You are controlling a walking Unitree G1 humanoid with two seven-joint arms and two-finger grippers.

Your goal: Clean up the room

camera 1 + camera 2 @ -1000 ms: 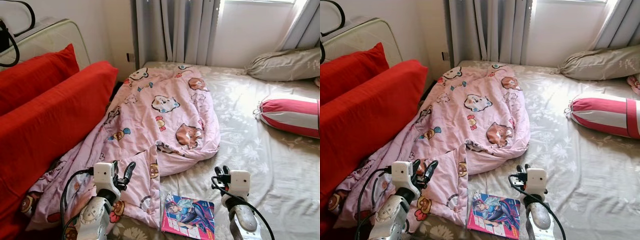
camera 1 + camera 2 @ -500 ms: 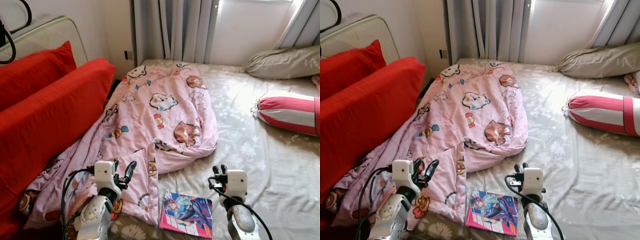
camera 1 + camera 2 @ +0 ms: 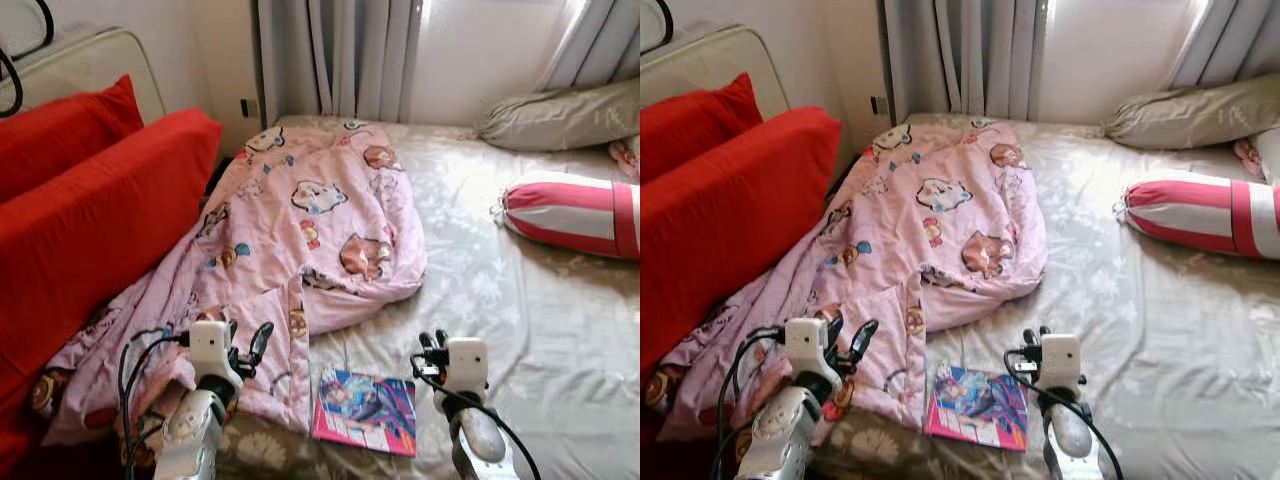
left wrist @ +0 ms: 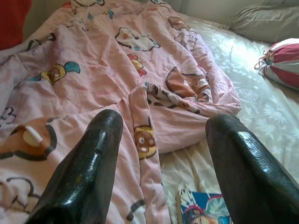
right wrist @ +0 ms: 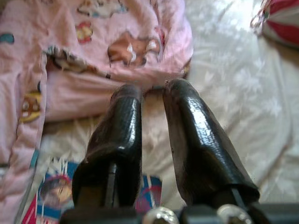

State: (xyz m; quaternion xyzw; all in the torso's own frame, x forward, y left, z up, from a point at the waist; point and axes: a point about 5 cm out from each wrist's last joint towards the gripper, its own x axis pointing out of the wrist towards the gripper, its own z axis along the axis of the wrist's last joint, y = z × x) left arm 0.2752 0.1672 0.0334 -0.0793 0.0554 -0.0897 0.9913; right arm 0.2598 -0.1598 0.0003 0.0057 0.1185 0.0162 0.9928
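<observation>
A pink cartoon-print blanket (image 3: 310, 240) lies crumpled across the bed (image 3: 540, 300), running from about 12 o'clock down toward 8 o'clock, where its edge meets the red cushions (image 3: 90, 230). A colourful book (image 3: 365, 410) lies on the sheet at roughly 6 o'clock, just beside the blanket's near corner. The left gripper (image 3: 245, 345) hovers above the blanket's lower edge, jaws spread wide and empty. The right gripper (image 3: 432, 345), at 5 o'clock beside the book, has its fingers narrowly parted, seemingly holding nothing. A striped bolster (image 3: 570, 215) rests at 2 o'clock.
</observation>
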